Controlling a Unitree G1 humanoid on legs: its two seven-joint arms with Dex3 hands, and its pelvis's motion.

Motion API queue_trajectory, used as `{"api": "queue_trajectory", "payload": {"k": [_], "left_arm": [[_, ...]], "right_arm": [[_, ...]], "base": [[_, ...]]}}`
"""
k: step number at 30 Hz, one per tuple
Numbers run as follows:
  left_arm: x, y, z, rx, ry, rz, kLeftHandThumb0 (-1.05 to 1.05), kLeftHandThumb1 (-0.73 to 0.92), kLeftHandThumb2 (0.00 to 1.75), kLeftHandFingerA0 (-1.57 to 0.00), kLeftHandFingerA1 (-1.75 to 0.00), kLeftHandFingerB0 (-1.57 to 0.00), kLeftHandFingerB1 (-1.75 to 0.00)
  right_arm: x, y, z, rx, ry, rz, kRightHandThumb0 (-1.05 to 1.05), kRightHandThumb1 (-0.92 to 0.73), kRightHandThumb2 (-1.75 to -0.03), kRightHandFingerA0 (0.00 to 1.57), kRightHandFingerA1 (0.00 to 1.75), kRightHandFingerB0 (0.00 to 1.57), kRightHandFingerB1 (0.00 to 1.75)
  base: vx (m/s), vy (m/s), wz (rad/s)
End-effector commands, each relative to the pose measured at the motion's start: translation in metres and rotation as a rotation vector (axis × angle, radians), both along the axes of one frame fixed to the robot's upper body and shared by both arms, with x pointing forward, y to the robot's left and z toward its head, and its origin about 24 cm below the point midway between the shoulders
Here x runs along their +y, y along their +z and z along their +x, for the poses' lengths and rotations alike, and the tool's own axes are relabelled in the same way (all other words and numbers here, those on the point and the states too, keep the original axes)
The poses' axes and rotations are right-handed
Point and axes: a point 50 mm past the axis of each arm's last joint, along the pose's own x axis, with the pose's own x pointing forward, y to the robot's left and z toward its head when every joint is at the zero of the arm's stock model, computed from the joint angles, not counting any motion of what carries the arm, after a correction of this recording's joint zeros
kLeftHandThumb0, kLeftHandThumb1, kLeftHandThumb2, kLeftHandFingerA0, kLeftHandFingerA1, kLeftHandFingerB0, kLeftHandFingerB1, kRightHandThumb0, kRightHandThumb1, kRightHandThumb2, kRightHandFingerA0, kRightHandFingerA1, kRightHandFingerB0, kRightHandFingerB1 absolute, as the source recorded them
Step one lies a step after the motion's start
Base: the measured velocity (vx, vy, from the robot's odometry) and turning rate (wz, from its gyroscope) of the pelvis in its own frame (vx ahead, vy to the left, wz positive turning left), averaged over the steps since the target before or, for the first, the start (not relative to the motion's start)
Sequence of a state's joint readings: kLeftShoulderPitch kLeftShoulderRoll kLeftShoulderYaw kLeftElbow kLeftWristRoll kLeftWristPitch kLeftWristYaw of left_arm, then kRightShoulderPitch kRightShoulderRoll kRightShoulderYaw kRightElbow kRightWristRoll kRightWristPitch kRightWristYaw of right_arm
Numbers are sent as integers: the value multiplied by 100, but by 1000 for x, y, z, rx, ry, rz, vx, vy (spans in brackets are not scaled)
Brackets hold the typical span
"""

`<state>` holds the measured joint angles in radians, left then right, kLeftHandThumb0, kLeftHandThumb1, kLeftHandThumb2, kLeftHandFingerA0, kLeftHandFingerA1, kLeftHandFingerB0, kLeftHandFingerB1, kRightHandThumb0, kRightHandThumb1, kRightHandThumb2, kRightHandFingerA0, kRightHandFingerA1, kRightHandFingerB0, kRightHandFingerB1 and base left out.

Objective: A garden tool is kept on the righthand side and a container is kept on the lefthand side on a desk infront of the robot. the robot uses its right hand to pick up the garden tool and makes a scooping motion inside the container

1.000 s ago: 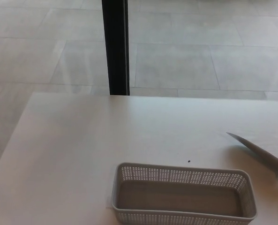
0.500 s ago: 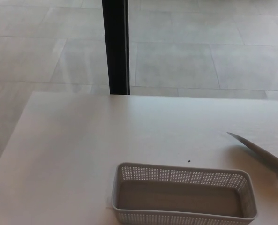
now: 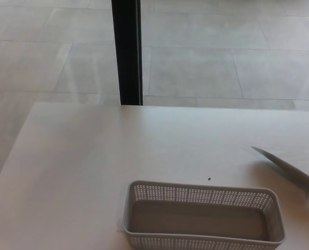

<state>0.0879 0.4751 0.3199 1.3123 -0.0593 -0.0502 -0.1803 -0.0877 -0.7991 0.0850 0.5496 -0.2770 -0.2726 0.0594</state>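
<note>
From my head camera, neither of my 2 hands showed anywhere in the frame, so I could not tell whether they were open, closed or gripping anything. The white desk (image 3: 91,156) filled the lower part of the view. At its near edge, a little right of centre, sat the container (image 3: 204,195), a pale rectangular basket with perforated walls; the inside that showed was bare, and its near wall was cut off by the bottom of the picture. To the right of it, apart from it, lay the garden tool (image 3: 284,166), a narrow metal blade with its tip pointing far-left and its handle end running out of the right edge. 1 small dark speck (image 3: 209,179) lay on the desk just beyond the container's far rim. Past the far edge of the desk was a tiled floor (image 3: 222,62), and a black vertical post (image 3: 126,52) stood left of centre.
</note>
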Motion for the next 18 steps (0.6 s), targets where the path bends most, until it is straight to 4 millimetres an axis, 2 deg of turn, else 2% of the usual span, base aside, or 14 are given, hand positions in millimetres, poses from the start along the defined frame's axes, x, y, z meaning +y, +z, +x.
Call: {"api": "queue_trajectory", "payload": {"k": [1, 3, 6, 13, 18], "left_arm": [[3, 3, 2, -28, 33, 12, -56, 63, 59, -62, -61, -55, -45], [4, 3, 2, -22, 7, 19, -58, 64, 59, -62, -61, -56, -45], [3, 2, 1, -15, 9, 23, -57, 63, 59, -63, -64, -55, -47], [1, 1, -5, 9, -4, 13, -58, 64, 59, -61, -62, -54, -46], [0, 0, -7, -8, -14, 4, -61, 64, 60, -59, -64, -51, -47]], "right_arm": [[17, -1, 1, -4, 136, -6, -105, -75, -113, 0, 1, 2, 13], [26, -1, 2, -9, 175, -5, -104, -73, -112, 0, 4, 0, 15], [27, -1, 3, -3, 168, -7, -100, -72, -111, 0, 7, 0, 16], [18, 7, 19, 3, 104, -16, -105, -73, -112, 0, 1, 1, 8], [8, 20, 33, -30, 39, -37, -101, -69, -110, 6, 5, 10, 12]], "base": [[0, 0, 0], [0, 0, 0], [0, 0, 0], [0, 0, 0], [0, 0, 0]]}}
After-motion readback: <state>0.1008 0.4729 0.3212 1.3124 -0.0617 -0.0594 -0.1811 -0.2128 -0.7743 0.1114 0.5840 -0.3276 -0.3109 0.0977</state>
